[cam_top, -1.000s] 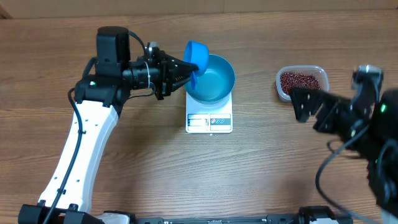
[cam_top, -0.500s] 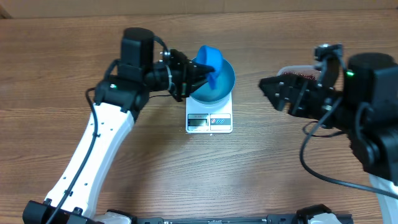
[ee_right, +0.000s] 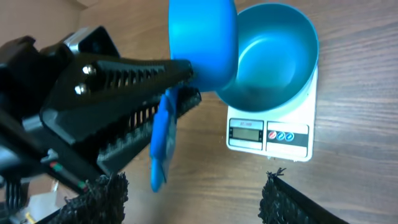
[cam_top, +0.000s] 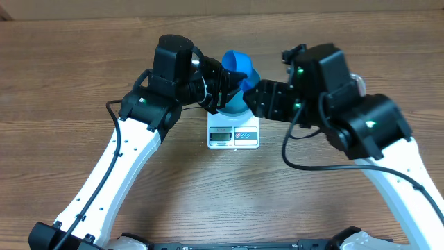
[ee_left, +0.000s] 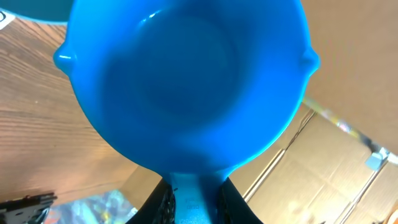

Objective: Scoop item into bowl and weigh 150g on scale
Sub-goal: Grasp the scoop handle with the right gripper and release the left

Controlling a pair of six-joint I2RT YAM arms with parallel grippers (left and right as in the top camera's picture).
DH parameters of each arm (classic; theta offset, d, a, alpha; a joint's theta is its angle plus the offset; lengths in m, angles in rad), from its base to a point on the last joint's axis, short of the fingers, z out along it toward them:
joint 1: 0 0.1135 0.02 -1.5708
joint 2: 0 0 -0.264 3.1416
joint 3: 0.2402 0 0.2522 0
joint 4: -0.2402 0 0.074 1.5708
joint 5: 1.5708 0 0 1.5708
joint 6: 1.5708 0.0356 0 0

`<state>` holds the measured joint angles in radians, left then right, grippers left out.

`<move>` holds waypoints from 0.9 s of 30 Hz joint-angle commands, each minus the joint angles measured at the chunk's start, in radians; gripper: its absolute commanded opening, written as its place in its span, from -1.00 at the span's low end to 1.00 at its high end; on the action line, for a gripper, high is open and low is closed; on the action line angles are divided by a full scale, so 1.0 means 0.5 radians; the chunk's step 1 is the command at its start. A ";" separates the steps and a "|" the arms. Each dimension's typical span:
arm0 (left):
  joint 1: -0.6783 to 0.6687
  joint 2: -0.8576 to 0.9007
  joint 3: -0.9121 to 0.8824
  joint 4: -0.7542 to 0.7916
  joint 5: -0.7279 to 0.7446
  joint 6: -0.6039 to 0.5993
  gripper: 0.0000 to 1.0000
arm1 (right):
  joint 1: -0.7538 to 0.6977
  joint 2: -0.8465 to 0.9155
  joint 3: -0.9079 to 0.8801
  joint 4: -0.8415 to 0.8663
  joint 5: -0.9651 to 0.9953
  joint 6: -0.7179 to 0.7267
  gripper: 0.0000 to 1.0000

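My left hand (ee_right: 189, 84) pinches the blue scoop (ee_right: 202, 43) by its handle (above the bowl (ee_right: 280, 56) on the scale (ee_right: 270, 134)); my right hand (ee_right: 193, 186) is closing on the handle.

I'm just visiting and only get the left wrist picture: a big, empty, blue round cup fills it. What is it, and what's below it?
Observer: It's a small blue plastic scoop, held above the rim of a round deep blue bowl.
Operator: What does that bowl stand on?
Observer: It stands on a flat white square kitchen scale. Its display is too small to read.
Operator: Is the other arm anywhere near?
Observer: Yes. The right arm's fingers are closing beside the bowl, with the scoop's handle between them.
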<state>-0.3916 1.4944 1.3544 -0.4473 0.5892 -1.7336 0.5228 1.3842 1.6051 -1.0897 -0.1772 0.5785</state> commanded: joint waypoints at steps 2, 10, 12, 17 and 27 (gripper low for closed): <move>-0.013 0.006 0.016 0.004 -0.075 -0.066 -0.91 | 0.056 0.021 0.052 0.079 0.141 0.064 0.39; -0.030 0.006 0.016 0.005 0.017 -0.126 -0.92 | 0.089 0.109 0.052 0.165 0.175 0.062 0.11; -0.030 0.006 0.016 0.005 0.036 -0.149 -0.92 | 0.089 0.111 0.052 0.172 0.221 0.062 -0.07; -0.030 0.006 0.016 0.008 0.132 -0.230 -0.92 | 0.089 0.113 0.052 0.195 0.249 0.053 -0.24; -0.030 0.006 0.016 0.062 0.192 -0.278 -0.92 | 0.089 0.117 0.052 0.246 0.263 0.033 -0.47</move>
<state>-0.3996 1.4944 1.3544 -0.4301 0.6510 -1.8538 0.5591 1.4448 1.6051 -0.9787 -0.0662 0.6022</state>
